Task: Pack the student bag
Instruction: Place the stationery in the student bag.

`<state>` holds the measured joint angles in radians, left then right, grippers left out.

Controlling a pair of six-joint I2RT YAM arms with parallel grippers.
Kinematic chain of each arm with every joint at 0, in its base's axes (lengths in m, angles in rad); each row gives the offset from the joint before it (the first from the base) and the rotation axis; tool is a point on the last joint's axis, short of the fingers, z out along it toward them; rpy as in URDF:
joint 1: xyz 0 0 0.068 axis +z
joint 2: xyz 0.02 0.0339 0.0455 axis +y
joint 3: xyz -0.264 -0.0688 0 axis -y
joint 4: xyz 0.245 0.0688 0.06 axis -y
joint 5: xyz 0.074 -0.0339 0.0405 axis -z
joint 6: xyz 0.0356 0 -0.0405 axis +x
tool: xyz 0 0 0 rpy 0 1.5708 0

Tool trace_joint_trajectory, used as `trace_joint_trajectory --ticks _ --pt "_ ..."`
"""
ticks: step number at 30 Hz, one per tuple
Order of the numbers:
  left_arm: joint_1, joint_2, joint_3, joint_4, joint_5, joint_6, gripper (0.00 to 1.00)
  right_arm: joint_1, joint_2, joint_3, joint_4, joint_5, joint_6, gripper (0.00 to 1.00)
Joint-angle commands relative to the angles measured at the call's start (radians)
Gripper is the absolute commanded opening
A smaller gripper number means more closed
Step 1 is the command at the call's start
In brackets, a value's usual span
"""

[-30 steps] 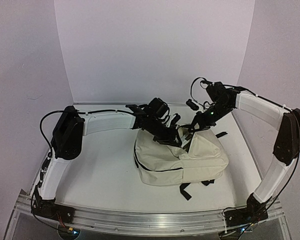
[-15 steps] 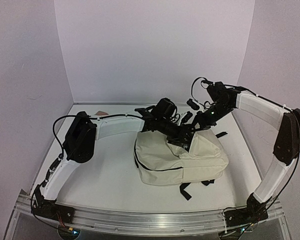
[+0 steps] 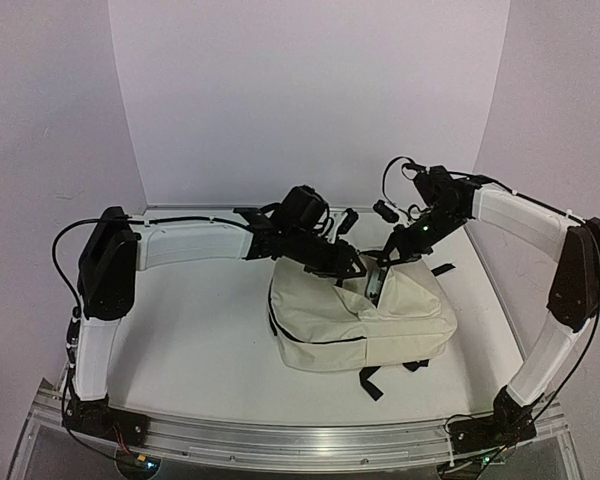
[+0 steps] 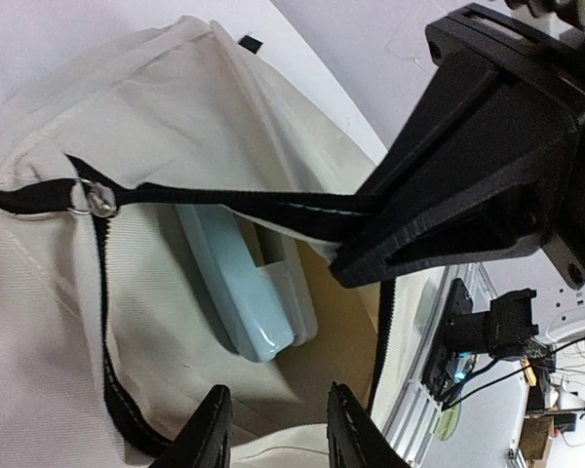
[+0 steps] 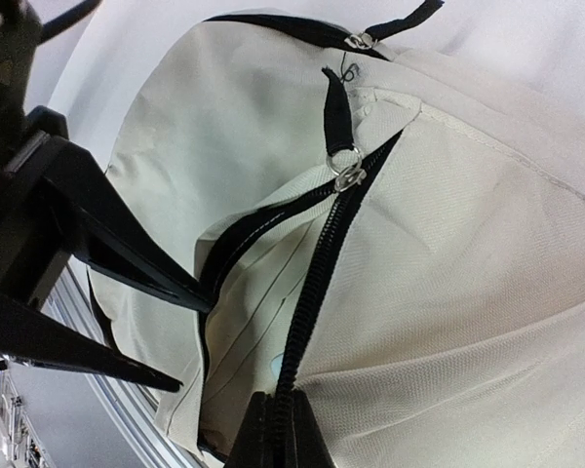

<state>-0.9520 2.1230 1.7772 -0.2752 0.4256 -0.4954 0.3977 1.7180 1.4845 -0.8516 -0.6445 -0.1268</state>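
The cream student bag lies on the table with its top zipper open. My right gripper is shut on the black zipper edge of the opening and holds it up; it also shows in the top view. My left gripper is open and empty, hovering just over the opening, and shows in the top view too. Inside the bag lie a light blue and white plastic case and a brown flat item. A zipper pull hangs at the end of the opening.
Black straps trail from the bag's near side and one from its right. The white back wall and side walls close in the table. An aluminium rail runs along the near edge.
The left gripper reached right over the bag opening half a second ago and has now drawn back left. The left elbow swung left. The right gripper has stayed put, holding the zipper edge.
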Motion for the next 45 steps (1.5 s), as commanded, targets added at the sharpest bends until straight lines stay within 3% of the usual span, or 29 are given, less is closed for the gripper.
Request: trace_joint_trajectory --ticks 1,6,13,21,24,29,34,39,42,45 --pt "0.001 0.005 0.020 -0.101 -0.077 0.035 0.32 0.012 -0.063 -0.001 0.001 -0.061 -0.002 0.00" --pt "-0.005 0.085 0.075 -0.124 -0.077 0.049 0.26 0.011 -0.066 -0.002 0.002 -0.063 0.001 0.00" --pt "-0.046 0.239 0.290 -0.113 -0.036 0.072 0.21 0.011 -0.073 -0.020 0.002 -0.065 0.018 0.00" --pt "-0.062 0.281 0.314 0.084 0.071 0.013 0.24 0.010 -0.071 -0.055 0.008 -0.081 0.033 0.00" --pt "-0.062 0.240 0.257 0.095 0.075 0.006 0.33 0.010 -0.070 -0.053 0.006 -0.076 0.032 0.00" --pt "-0.045 0.037 0.018 0.107 -0.022 0.004 0.56 0.010 -0.085 -0.101 0.009 -0.048 0.016 0.00" --pt "0.019 -0.179 -0.146 0.033 -0.118 -0.021 0.67 0.010 -0.079 -0.167 0.024 -0.016 0.000 0.00" --pt "0.196 -0.283 -0.181 -0.146 -0.219 -0.048 0.80 0.010 -0.054 -0.192 0.045 0.017 -0.015 0.00" --pt "0.304 -0.287 -0.155 -0.252 -0.304 -0.032 0.98 0.010 -0.043 -0.191 0.050 0.036 -0.020 0.00" --pt "0.394 -0.234 -0.080 -0.384 -0.399 -0.010 1.00 0.010 -0.038 -0.175 0.051 0.045 -0.026 0.00"
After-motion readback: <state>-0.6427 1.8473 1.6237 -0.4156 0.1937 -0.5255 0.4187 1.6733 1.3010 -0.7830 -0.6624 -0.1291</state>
